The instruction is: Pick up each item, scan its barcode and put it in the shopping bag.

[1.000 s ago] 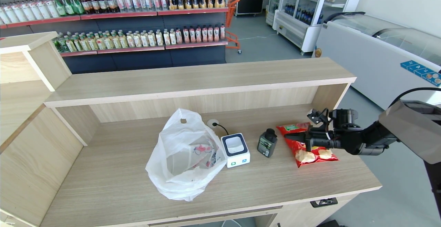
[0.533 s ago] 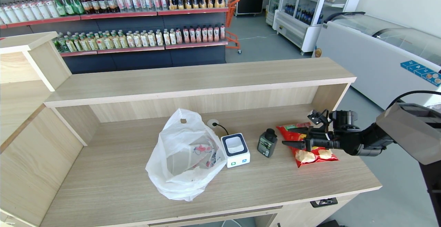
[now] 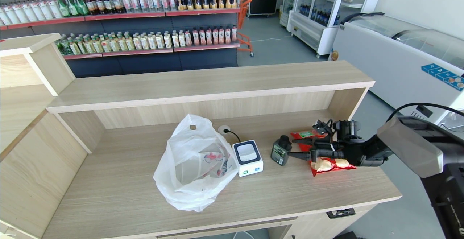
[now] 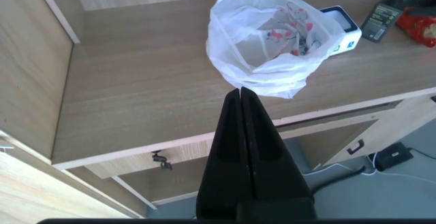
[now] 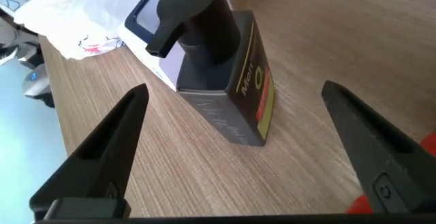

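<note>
A dark pump bottle stands on the wooden counter, right of the white barcode scanner. My right gripper is open just right of the bottle, level with it, one finger at each side. From the right wrist the bottle stands upright just ahead of the spread fingers, not touching them. A red chip bag lies flat under the right arm. The white shopping bag stands open left of the scanner. My left gripper is shut and empty, off the counter's front edge.
A raised shelf and back wall close the counter behind; side panels close both ends. The scanner's cable runs to a hole in the counter. In the left wrist view, the shopping bag, scanner and bottle line up.
My right gripper has moved left across the chip bag until its open fingers flank the bottle. Nothing else on the counter has moved.
</note>
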`<state>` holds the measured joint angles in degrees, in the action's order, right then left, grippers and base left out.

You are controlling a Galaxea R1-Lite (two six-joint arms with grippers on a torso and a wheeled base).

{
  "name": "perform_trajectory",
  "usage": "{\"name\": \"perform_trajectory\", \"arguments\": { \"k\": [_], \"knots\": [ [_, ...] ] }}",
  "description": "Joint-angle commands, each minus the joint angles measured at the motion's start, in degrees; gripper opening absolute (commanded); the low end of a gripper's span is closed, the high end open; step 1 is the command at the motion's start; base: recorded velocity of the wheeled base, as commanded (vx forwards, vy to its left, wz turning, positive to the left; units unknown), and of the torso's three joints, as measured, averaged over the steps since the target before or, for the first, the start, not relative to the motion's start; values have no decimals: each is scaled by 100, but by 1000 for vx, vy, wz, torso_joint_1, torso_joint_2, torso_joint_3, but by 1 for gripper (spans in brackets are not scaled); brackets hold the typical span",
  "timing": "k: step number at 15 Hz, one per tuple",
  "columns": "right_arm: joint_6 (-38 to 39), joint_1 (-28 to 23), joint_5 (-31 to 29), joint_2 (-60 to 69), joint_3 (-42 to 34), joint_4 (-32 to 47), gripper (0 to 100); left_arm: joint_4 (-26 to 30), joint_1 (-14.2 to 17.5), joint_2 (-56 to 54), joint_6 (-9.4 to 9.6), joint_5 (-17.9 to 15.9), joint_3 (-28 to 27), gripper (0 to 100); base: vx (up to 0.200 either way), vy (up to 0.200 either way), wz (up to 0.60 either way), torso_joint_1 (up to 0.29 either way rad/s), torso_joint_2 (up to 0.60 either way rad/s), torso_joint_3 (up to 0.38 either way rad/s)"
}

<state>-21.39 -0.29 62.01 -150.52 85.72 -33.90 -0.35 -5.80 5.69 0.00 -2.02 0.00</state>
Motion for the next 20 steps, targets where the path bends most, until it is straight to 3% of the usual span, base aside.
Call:
{"name": "perform_trajectory", "arguments": {
  "k": [1, 5, 11, 12, 20],
  "knots": [
    [4, 73, 4, -162, 58, 15, 100, 0, 0, 2, 0, 0, 0, 0, 0, 0, 0, 0, 0, 0],
    [12, 214, 4, -329, 252, 6, 100, 0, 9, 2, 0, 0, 0, 0, 0, 0, 0, 0, 0, 0],
    [637, 372, 4, -610, 1008, 6, 100, 0, 0, 2, 0, 0, 0, 0, 0, 0, 0, 0, 0, 0],
    [628, 390, 4, -619, 999, 6, 0, 0, 0, 2, 0, 0, 0, 0, 0, 0, 0, 0, 0, 0],
    [628, 477, -31, -505, 893, 59, 0, 0, 0, 2, 0, 0, 0, 0, 0, 0, 0, 0, 0, 0]
  ]
}}
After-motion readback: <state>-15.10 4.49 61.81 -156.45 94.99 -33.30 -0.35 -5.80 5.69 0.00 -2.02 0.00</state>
